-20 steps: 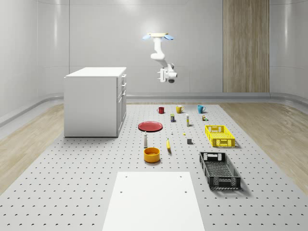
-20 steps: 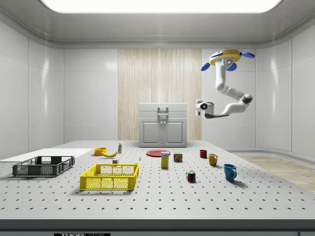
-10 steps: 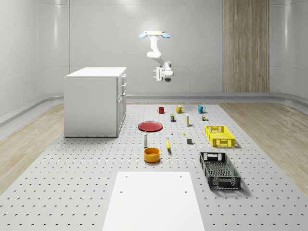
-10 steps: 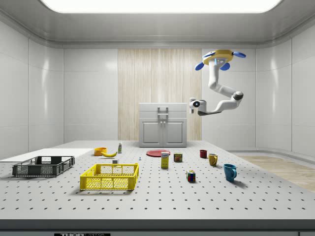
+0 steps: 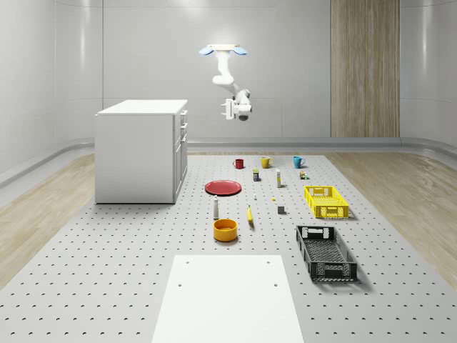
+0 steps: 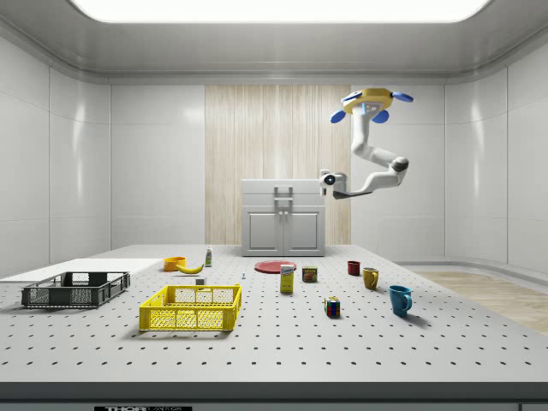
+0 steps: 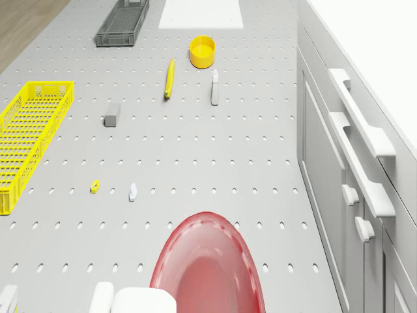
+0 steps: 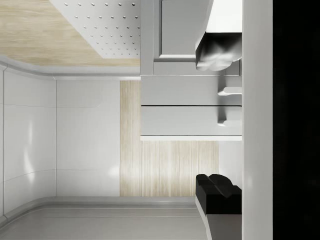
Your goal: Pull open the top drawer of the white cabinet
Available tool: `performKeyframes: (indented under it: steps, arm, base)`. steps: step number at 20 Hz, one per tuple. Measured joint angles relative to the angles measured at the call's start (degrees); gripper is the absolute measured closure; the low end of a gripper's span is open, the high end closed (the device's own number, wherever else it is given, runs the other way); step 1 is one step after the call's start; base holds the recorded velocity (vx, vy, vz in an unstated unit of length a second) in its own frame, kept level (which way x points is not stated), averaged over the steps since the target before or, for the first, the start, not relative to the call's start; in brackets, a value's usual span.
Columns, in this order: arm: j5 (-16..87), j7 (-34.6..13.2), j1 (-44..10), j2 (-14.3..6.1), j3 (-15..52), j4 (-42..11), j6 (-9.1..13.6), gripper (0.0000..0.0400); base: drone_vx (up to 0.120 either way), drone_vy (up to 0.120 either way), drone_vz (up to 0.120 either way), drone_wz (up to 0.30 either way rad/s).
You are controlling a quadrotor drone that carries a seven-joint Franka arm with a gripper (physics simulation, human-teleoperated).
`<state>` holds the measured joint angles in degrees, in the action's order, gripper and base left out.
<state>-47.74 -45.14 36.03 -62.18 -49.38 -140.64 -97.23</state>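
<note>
Hovering in the air beside the white box-shaped cabinet (image 5: 140, 150), I am on the approach step. Its top drawer (image 6: 283, 188) sits shut, well apart from my pincer (image 5: 228, 110), whose fingers (image 8: 218, 192) stand spread and hold nothing. Next I judge I must line up with the top white bar handle (image 7: 360, 121).

Yellow-topped drone (image 6: 372, 95) — blue rotors, white jointed arm (image 6: 370, 159) — dark-padded end effector (image 8: 218, 125).
</note>
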Motion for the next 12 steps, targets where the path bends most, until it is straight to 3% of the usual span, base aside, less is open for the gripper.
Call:
performKeyframes:
  steps: [12]
  arm:
    - [1.34,-1.12,1.51,-1.66,-0.47,-0.22,-1.43,0.0095]
  base:
    - [0.120,-0.120,0.000,0.000]
